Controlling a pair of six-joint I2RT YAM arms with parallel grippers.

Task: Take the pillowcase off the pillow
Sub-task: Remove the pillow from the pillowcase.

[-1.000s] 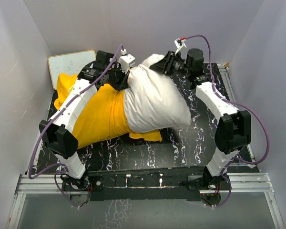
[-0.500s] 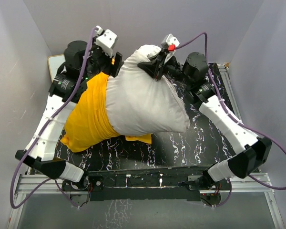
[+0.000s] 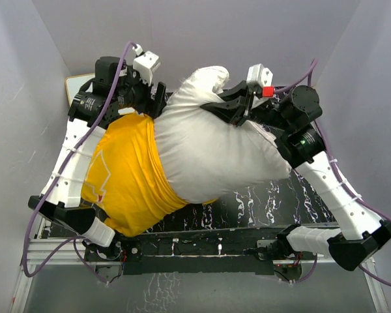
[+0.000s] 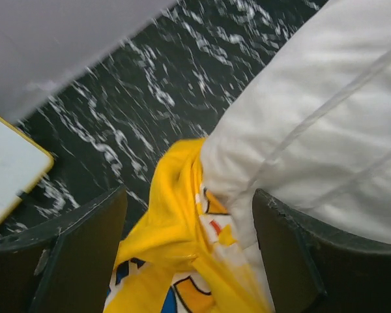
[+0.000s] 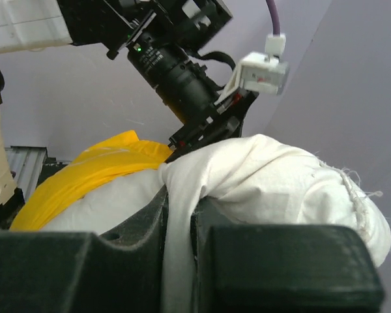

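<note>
From above, the pillow [image 3: 215,150] hangs raised over the table [image 3: 260,195], plump and creased; the right gripper [image 3: 229,111] bites the pillow's far edge near a corner; the left gripper [image 3: 155,98] sits at the pillow's far left side, just at the rim of the pillowcase [image 3: 127,176]; the case, bright yellow with a faint printed outline, covers only the pillow's left part.

In the left wrist view, the left fingers [image 4: 85,254] stand wide apart; the bunched yellow rim lies between them, against the pillow's left flank, showing red, blue and white print; a white board [image 4: 6,169] lies well left of the pillow.

In the right wrist view, the right fingers [image 5: 124,267] are nearly together, pinching a fold of the pillow's white cloth; yellow fabric shows at the pillow's left.
</note>
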